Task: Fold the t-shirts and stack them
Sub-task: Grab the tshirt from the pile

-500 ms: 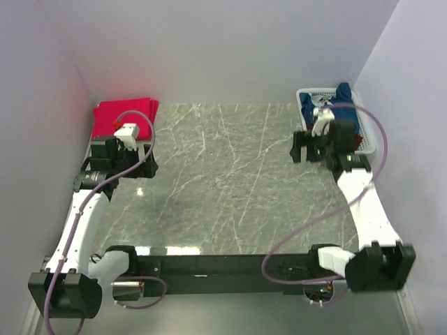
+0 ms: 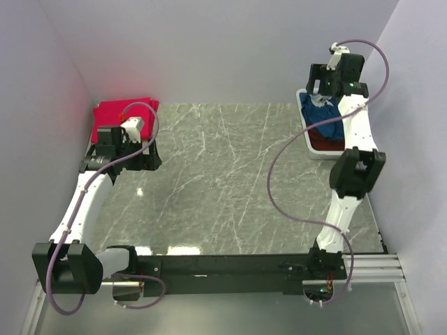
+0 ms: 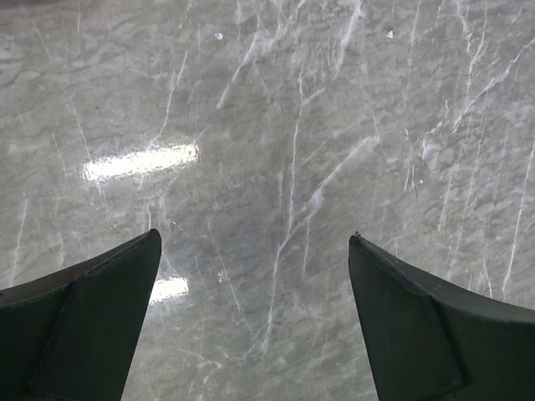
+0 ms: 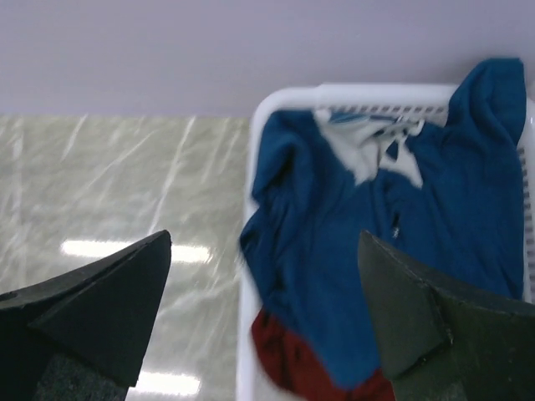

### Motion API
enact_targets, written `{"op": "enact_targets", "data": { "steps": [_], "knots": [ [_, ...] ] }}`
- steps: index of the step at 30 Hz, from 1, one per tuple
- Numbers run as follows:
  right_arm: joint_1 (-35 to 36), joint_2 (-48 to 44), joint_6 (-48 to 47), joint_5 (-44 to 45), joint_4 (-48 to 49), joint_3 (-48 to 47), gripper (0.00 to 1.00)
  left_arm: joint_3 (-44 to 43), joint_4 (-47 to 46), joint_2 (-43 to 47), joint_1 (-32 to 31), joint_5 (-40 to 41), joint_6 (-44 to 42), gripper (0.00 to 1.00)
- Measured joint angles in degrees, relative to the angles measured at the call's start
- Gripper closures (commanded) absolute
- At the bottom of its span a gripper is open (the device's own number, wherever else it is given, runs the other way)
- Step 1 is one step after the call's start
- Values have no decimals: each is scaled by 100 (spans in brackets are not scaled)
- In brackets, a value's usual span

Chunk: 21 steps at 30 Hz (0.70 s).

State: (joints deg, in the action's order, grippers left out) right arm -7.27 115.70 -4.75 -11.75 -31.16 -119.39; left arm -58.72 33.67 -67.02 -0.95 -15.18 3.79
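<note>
Nearest, the left tool [image 3: 255,236] is hovering over the bare marbled desk [image 3: 292,109], fingers spread wide and gripping nothing. Just beyond it, in the far left corner, bright red t-shirts [image 2: 115,115] are lying in a flat folded stack. At the far right, the right tool [image 4: 266,236] is hanging over a white basket [image 4: 368,90], also spread and empty. A crumpled navy t-shirt [image 4: 334,251] is lying in the basket on top of a maroon t-shirt [image 4: 284,355]. A clean pick probably means lowering onto a raised navy fold and pinching that layer alone. The navy shirt's long axis is running along the basket, white print toward the far end.
</note>
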Motion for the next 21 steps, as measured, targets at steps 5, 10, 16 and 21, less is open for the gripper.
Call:
{"op": "enact_targets", "data": {
  "steps": [5, 10, 16, 21],
  "knots": [
    [-133, 1427, 149, 31, 28, -1241, 2, 216, -42, 33, 0, 22, -13, 1],
    [-173, 1808, 525, -9, 415, -752, 2, 269, -2, 33, 0, 164, -15, 1],
    [-173, 2251, 1023, -175, 767, -898, 13, 160, 42, -59, 0, 203, -11, 0],
    [-184, 2485, 1499, -385, 1014, -870, 37, -42, 44, -109, 0, 170, 35, 1]
  ]
}}
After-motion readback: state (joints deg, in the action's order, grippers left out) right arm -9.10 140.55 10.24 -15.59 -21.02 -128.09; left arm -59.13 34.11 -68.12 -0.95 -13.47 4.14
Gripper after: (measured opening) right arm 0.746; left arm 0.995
